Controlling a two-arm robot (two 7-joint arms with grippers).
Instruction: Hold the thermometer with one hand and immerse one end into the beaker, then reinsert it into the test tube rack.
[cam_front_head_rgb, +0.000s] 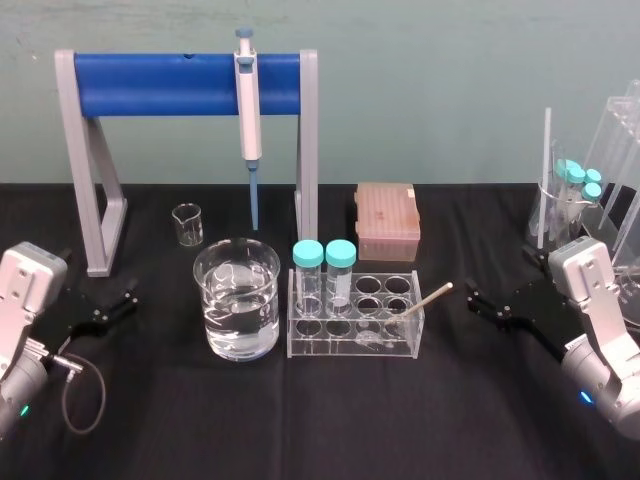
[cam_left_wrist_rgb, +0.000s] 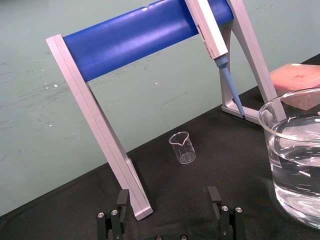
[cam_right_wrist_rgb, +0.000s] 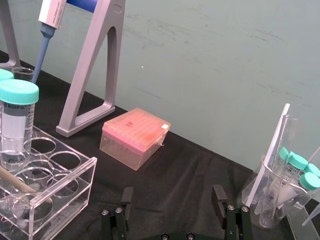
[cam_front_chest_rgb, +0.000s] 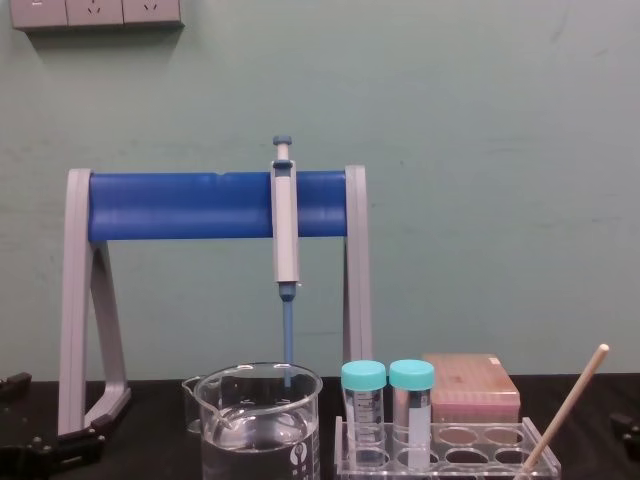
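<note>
I have both grippers empty; the thermometer stands in the rack.

My left gripper (cam_front_head_rgb: 115, 303) sits spread open, holding nothing, left of the beaker (cam_front_head_rgb: 238, 300), which is about half full of clear liquid. The test tube rack (cam_front_head_rgb: 355, 318) carries two teal-capped tubes (cam_front_head_rgb: 308, 280), one printed BIOFIL. The thermometer (cam_front_head_rgb: 428, 298) leans from its right end, with my open, empty right gripper (cam_front_head_rgb: 480, 303) near its tip, not touching.

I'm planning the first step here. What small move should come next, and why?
Probably move the right gripper leftward to the thermometer: it leans in the test tube rack toward that open gripper, untouched; the left gripper sits open beyond the beaker.
</note>
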